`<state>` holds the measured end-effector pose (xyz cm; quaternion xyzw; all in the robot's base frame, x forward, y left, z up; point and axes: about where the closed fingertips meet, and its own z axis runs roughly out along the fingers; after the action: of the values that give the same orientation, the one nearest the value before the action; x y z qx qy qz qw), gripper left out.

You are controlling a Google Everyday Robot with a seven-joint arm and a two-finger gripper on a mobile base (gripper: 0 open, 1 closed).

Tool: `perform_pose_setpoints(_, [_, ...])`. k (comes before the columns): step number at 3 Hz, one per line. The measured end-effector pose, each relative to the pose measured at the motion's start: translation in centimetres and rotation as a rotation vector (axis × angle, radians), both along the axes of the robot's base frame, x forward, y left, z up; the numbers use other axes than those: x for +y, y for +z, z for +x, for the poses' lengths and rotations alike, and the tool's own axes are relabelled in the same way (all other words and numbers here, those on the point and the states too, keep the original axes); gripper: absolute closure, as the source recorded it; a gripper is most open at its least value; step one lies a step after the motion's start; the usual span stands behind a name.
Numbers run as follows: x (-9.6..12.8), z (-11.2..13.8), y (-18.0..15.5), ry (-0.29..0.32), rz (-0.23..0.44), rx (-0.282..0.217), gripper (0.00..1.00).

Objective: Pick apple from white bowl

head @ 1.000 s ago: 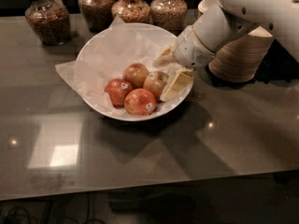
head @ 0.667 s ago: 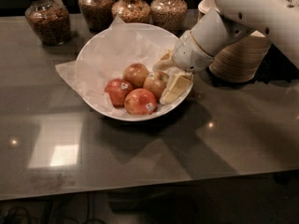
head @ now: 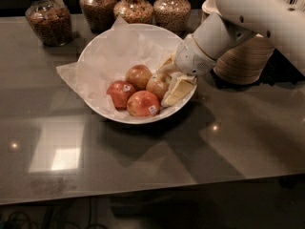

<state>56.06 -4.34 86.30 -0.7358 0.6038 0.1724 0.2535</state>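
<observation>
Nearest, the dark glossy table (head: 143, 175) was noted with a pale light patch (head: 56, 152) on its left; nothing was found altered there over the last second. Beyond it, the white bowl (head: 139, 120) with its crinkled paper lining (head: 112, 51) was seen in the same spot as before. The four fruits were unmoved: a stickered red apple (head: 143, 104) at the front, a second stickered apple (head: 121, 93) to its left, and a darker apple (head: 138, 75) behind. The apple (head: 156, 82), the palest one, was lodged at the right side, touching the front and rear fruits. The only changes recorded were slight: the arm's wrist (head: 202, 51) was judged to have sunk a little lower and closer in over the rim, and the gripper's fingers to have closed a little. The gripper (head: 166, 85) was kept inside the bowl's right side, its two fingers spread wide with one above and one below the pale apple, so that the fruit was bracketed between them. Pad contact could not be told, and nothing was seen held or raised. The grasp was judged set up but not completed; further closing and a lift clear of the neighbouring fruit were still called for. Farther right, stacked beige bowls (head: 245, 58) were noted behind the arm, and at the back a row of filled jars (head: 100, 8).
</observation>
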Motion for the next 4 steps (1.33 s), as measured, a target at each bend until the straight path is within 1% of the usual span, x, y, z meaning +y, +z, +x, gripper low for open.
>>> perform_pose_setpoints(2, [0.01,0.0,0.0,0.0,0.0,0.0,0.91])
perform_pose_setpoints(3, [0.01,0.0,0.0,0.0,0.0,0.0,1.0])
perform_pose_setpoints(4, [0.11,-0.38,0.74,0.005,0.06,-0.001,1.0])
